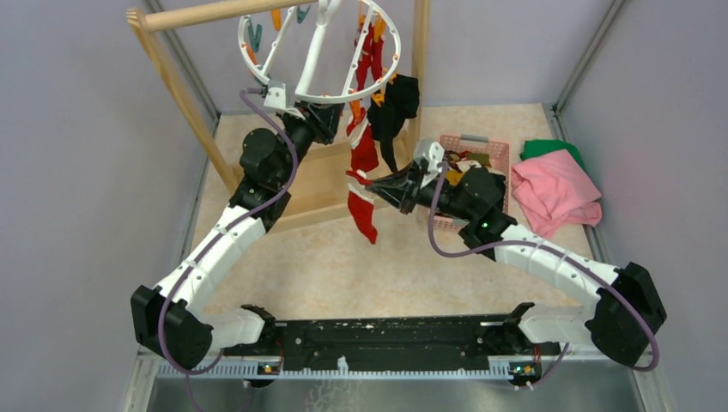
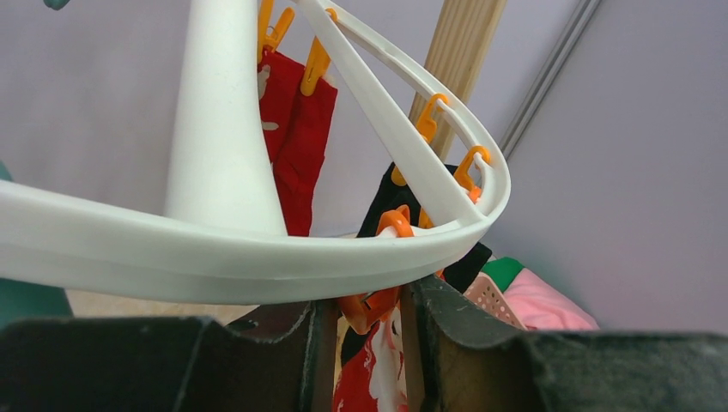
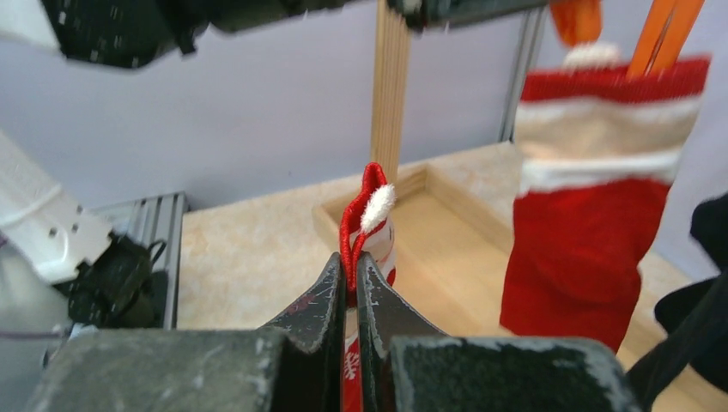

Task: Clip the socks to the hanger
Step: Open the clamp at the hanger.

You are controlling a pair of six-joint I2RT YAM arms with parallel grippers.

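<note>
The right gripper (image 3: 350, 273), right of centre, has its jaws pinched shut on the cuff of a red patterned sock (image 3: 367, 210). Farther back and higher, the left gripper (image 2: 365, 319) is closed on an orange clip (image 2: 371, 305) under the near rim of the hanger (image 2: 215, 257). A striped sock (image 3: 601, 215) and two black socks (image 1: 395, 103) hang clipped there.

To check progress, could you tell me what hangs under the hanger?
Under the hanger, red patterned socks and two black socks hang from orange clips; anything behind the black socks is covered.

Pale lilac walls (image 1: 77, 129), mottled beige tabletop (image 1: 326, 266), wooden frame rack (image 1: 178, 94), metal corner rails (image 1: 589, 51)
</note>
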